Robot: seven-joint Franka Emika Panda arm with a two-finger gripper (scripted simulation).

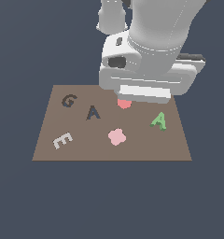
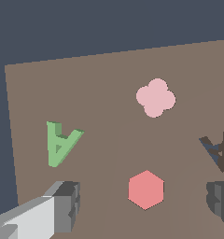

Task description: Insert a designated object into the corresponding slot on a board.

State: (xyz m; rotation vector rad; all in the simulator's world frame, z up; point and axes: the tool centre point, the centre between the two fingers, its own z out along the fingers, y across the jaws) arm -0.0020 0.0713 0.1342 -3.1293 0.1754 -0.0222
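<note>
The green letter A block [image 1: 159, 121] lies on the brown board [image 1: 109, 149] toward the exterior view's right; it also shows in the wrist view [image 2: 60, 142]. The dark A-shaped slot [image 1: 92, 112] is left of the board's middle in the exterior view and at the edge of the wrist view [image 2: 219, 150]. My gripper [image 2: 144, 203] hangs above the board over a red hexagon, jaws wide apart and empty; its fingers [image 2: 67, 205] are apart from the green A. In the exterior view the arm hides the fingers.
A pink flower-shaped piece [image 1: 116, 137] lies near the board's middle front, and shows in the wrist view [image 2: 155, 97]. A red hexagon [image 2: 146, 189] sits under the gripper, partly seen in the exterior view [image 1: 124, 103]. A pale grey E [image 1: 62, 140] and a dark G recess [image 1: 68, 100] are at the exterior view's left.
</note>
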